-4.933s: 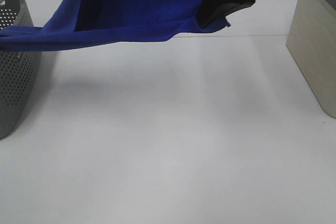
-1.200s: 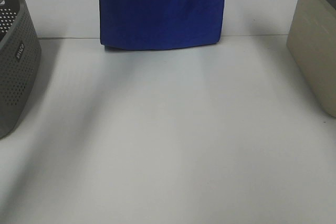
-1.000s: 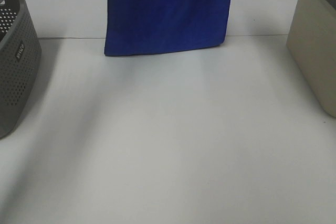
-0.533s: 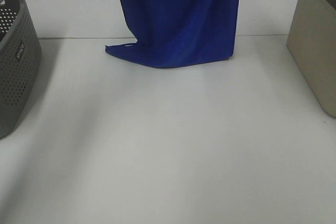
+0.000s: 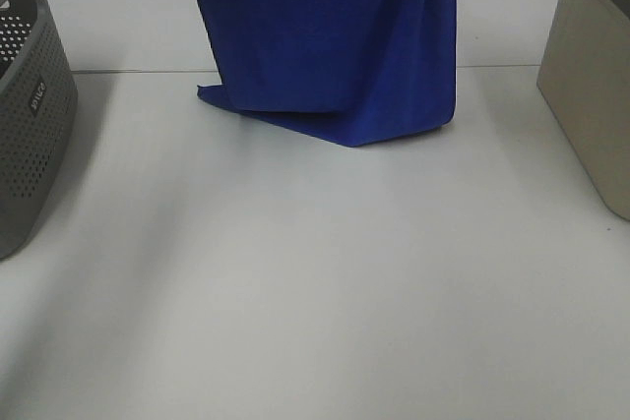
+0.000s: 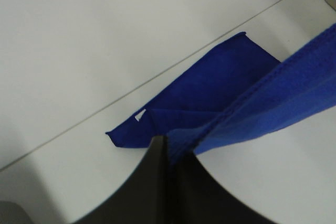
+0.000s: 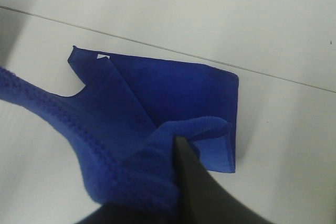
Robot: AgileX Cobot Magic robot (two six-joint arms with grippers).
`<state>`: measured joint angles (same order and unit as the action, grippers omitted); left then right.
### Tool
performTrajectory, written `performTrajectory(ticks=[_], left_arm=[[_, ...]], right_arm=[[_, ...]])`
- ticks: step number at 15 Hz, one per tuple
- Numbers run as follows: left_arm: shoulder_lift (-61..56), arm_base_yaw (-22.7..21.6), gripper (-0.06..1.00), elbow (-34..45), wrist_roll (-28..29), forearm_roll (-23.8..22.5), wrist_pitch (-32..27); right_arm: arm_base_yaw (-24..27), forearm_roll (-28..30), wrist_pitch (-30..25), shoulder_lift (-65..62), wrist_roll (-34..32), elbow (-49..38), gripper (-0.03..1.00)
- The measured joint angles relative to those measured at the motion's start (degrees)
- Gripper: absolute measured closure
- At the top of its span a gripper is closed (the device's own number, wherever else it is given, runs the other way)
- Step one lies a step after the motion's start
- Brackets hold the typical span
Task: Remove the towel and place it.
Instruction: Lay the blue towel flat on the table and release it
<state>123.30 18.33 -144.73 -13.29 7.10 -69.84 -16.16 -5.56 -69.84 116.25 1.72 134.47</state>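
The royal-blue towel (image 5: 325,36) hangs down from above the exterior high view at the back middle of the white table (image 5: 315,282). Its lower end lies folded on the table. Both grippers are above that view's frame. In the left wrist view my left gripper (image 6: 168,148) is shut on the towel's upper hem, with the towel's lower end (image 6: 210,93) and its white tag (image 6: 140,115) on the table below. In the right wrist view my right gripper (image 7: 176,145) is shut on the other upper corner above the towel's folded lower end (image 7: 157,93).
A grey perforated basket (image 5: 30,125) stands at the table's left edge. A beige box (image 5: 596,76) stands at the right edge. A thin seam (image 5: 128,71) runs across the table just behind the towel's lower end.
The towel left the basket and hung straight between both grippers. Over the last second it came down and shifted right, and its lower end now lies folded on the table.
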Motion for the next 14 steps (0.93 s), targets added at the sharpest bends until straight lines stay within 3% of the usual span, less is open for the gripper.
performTrajectory(ticks=[4,14], left_arm=[[-13.06,0.00,0.94,20.45,0.80,0.74,0.00],[-39.76,0.29,0.94,57.41,0.97,6.42,1.09]], right_arm=[[0.00,-2.06,0.00,-5.96,0.86,-8.37,0.95],[-0.40,-5.73,0.17,-23.20,0.92,-39.82,0.95]])
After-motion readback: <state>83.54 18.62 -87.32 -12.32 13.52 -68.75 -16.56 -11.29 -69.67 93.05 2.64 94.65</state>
